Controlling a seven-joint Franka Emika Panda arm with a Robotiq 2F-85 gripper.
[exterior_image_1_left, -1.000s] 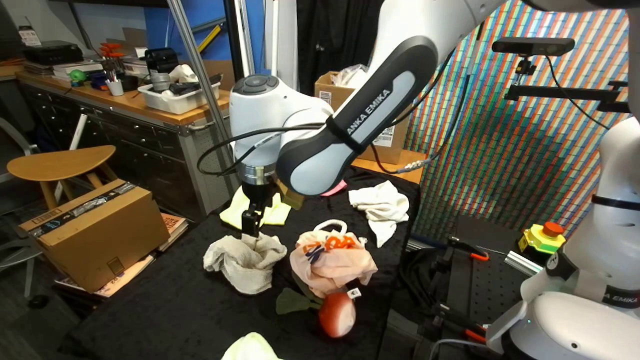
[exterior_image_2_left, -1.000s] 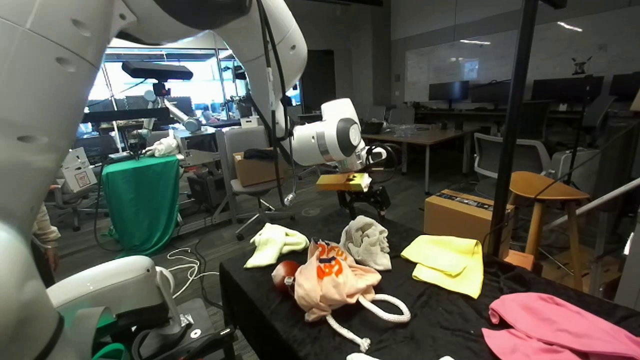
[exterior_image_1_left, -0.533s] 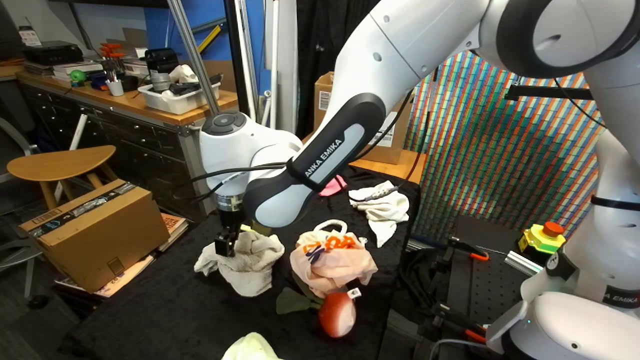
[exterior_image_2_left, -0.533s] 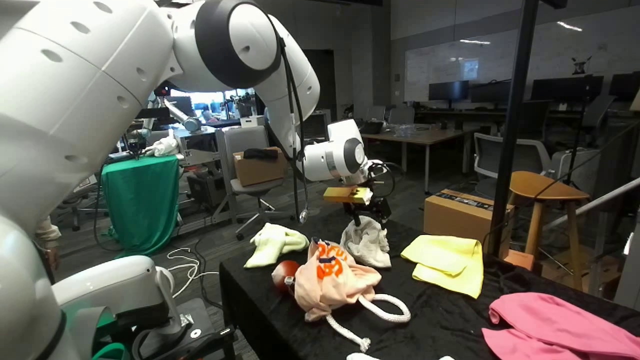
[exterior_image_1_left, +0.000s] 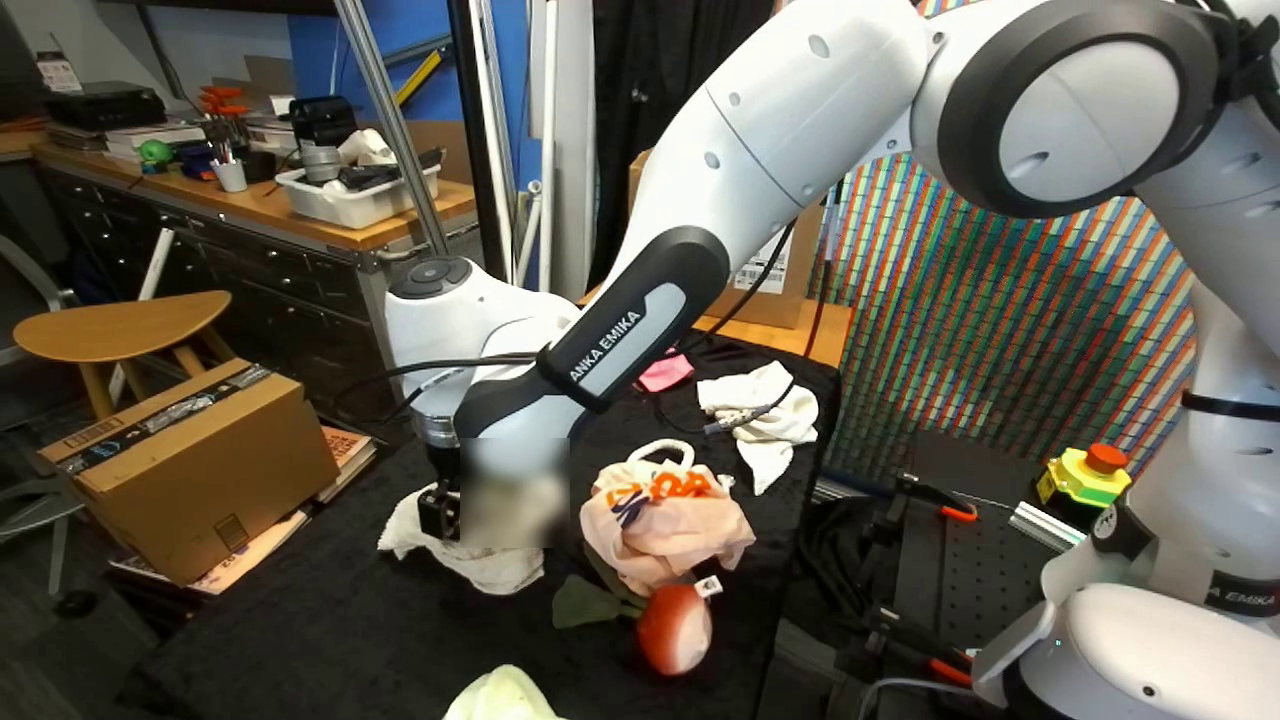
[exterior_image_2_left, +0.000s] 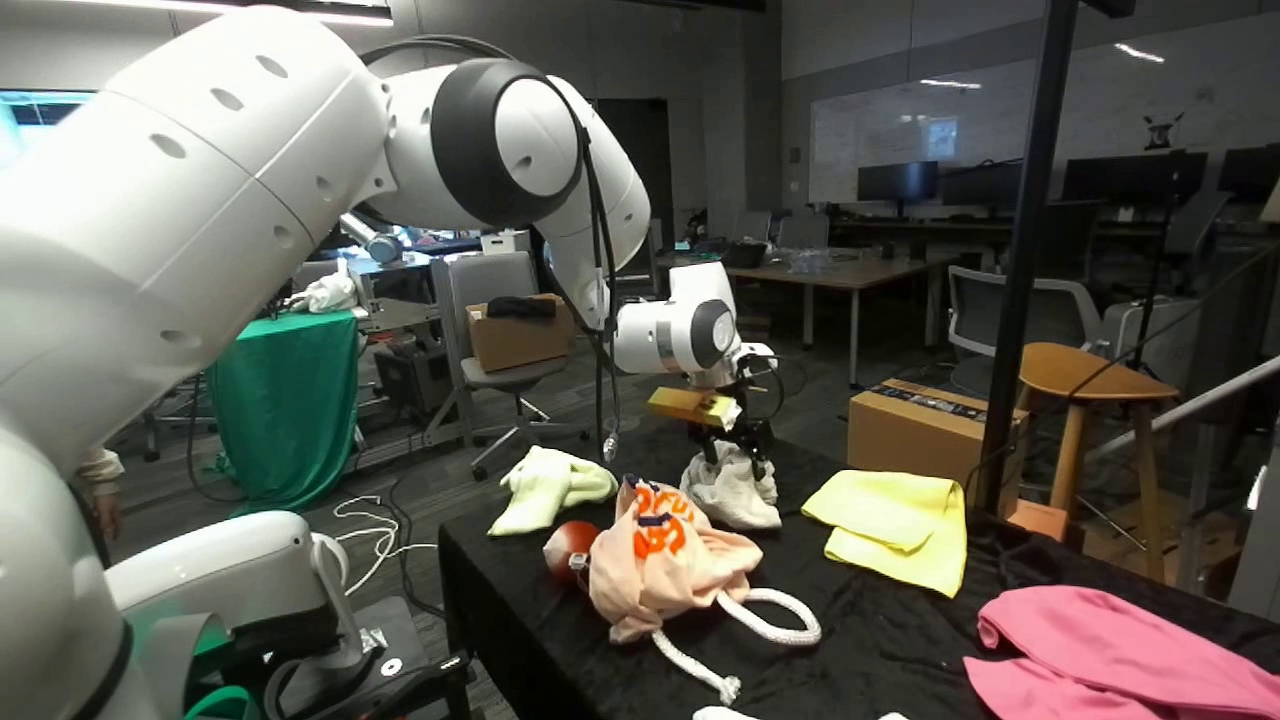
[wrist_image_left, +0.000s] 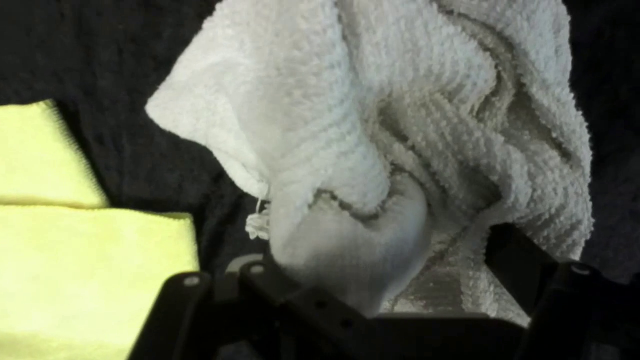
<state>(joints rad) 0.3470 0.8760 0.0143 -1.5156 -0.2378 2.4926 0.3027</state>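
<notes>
A crumpled greyish-white towel (wrist_image_left: 390, 100) lies bunched on the black-covered table (exterior_image_1_left: 340, 630). My gripper (exterior_image_2_left: 738, 460) is down over it, jaws spread wide. In the wrist view one dark finger (wrist_image_left: 517, 265) presses against the towel's right part, while towel folds bulge over the opposite finger and hide its tip. The towel (exterior_image_1_left: 480, 565) lies beneath the gripper in an exterior view, where a blurred patch covers part of both. A yellow block (exterior_image_2_left: 690, 405) sits at the wrist, just above the fingers. Beside the towel rests a peach drawstring bag (exterior_image_1_left: 665, 530) with a white rope handle.
A red-and-white plush vegetable (exterior_image_1_left: 672, 630) with green leaves lies by the bag. Around them are a yellow cloth (exterior_image_2_left: 890, 530), a pink cloth (exterior_image_2_left: 1110, 650), a white cloth (exterior_image_1_left: 765, 410) and a pale yellow-green cloth (exterior_image_2_left: 555, 488). A black post (exterior_image_2_left: 1025, 230) stands at the table's edge.
The arm has come down from above the towel, moving left in an exterior view. The fingers now reach into the towel, which looks pushed lower and slightly shifted. The jaws have stayed open.
</notes>
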